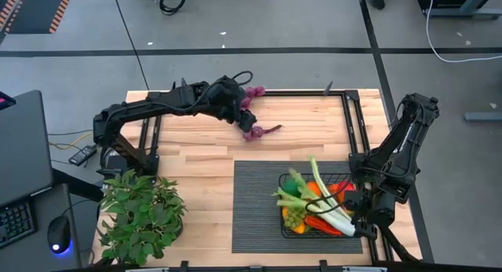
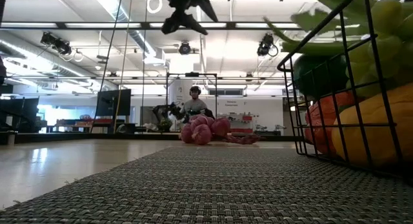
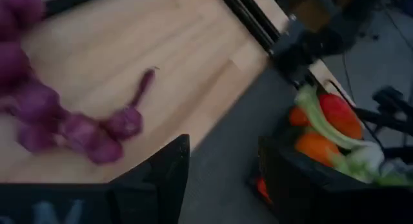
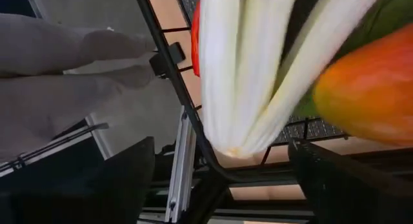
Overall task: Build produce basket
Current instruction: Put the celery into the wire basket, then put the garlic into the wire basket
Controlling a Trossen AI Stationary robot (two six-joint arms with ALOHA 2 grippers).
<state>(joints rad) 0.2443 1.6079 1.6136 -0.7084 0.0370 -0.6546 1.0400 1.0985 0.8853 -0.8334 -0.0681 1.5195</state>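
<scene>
A: Entry, one moment. Where is the basket [image 1: 342, 178]?

B: On the dark ribbed mat [image 1: 255, 209], at the mat's edge nearest the right arm. Black wire mesh, already loaded: a leek [image 1: 329, 200] lies diagonally across the top with its white stalk end pointing toward the right arm, over an orange piece [image 1: 316, 189], red pepper [image 1: 321, 223], green pieces and pale green grapes [image 1: 294, 218].

A: Right gripper [image 1: 362, 225]?

B: Just beside the basket, at the leek's white end. In the right wrist view the leek's stalks [image 4: 242, 69] fill the space ahead, over the basket rim; the two dark fingers [image 4: 122, 179] stand wide apart on either side, touching nothing I can make out. Open, no hold.

A: Left gripper [image 1: 245, 114]?

B: Well apart from the basket, beyond the mat's far edge, over the bare wooden table [image 1: 196, 146]. It hovers above the purple onions [image 1: 252, 132], a string with a stem; the string's other end [image 1: 256, 92] lies near the table's far edge. In the left wrist view its fingers [image 3: 168, 169] sit partly apart with nothing between them; onions [image 3: 77, 130] lie on the wood ahead.

A: Anything else near the basket?

B: A leafy potted plant [image 1: 141, 213] across the mat from it. The low view shows a person [image 2: 195, 102] in the room behind.
</scene>
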